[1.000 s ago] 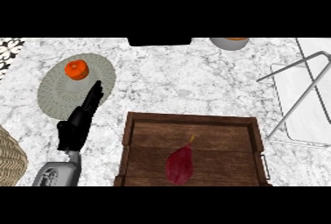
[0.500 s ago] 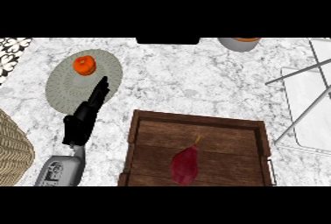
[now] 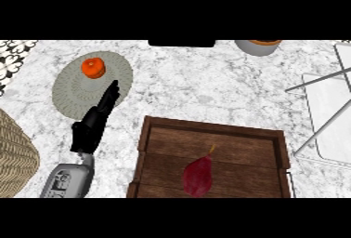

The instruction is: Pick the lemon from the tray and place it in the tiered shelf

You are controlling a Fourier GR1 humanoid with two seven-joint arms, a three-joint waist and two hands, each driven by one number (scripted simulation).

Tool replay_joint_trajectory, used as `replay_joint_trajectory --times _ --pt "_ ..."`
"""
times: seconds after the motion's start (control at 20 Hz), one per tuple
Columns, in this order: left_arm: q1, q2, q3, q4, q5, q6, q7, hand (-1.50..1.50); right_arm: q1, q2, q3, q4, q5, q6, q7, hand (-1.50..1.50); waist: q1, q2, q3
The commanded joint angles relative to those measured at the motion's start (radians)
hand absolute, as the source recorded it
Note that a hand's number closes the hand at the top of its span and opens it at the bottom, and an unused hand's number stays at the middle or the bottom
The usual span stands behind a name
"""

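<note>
A dark red, pointed fruit or root (image 3: 198,175) lies in the brown wooden tray (image 3: 212,128) at the lower middle; I see no yellow lemon there. The white wire tiered shelf (image 3: 328,111) stands at the right edge, partly cut off. My left hand (image 3: 94,122) is left of the tray, fingers straight and pointing up over the rim of a grey plate (image 3: 75,90), holding nothing. My right hand does not show.
An orange fruit (image 3: 93,68) sits on the grey plate at the upper left. A woven basket (image 3: 14,158) fills the lower left edge. A grey bowl (image 3: 257,46) with something orange stands at the top right. A patterned tile strip (image 3: 14,58) marks the far left.
The whole scene has shifted rightward in the view across the frames. The left hand stays straight beside the tray, and the red item has not moved in the tray.
</note>
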Motion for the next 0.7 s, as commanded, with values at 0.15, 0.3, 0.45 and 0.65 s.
replay_joint_trajectory --times 0.15,0.3,0.45,0.65 --pt "-0.017 0.007 -0.003 0.012 0.000 -0.018 0.011 0.00 -0.132 0.066 0.106 -0.092 0.062 0.020 -0.169 1.50 0.008 0.001 -0.001" --pt "-0.033 0.001 0.003 -0.020 -0.007 0.004 0.062 0.00 -0.191 0.120 0.194 -0.070 0.092 -0.016 -0.135 1.50 0.003 -0.001 -0.001" --pt "-0.012 -0.005 -0.014 0.025 -0.018 -0.004 -0.010 0.00 -0.203 0.150 0.245 -0.058 -0.074 0.113 -0.013 1.50 0.024 0.005 -0.003" --pt "0.001 -0.010 -0.018 -0.022 -0.013 -0.002 0.041 0.00 -0.262 0.151 0.273 -0.053 -0.137 0.159 0.060 1.50 0.000 -0.005 -0.002"
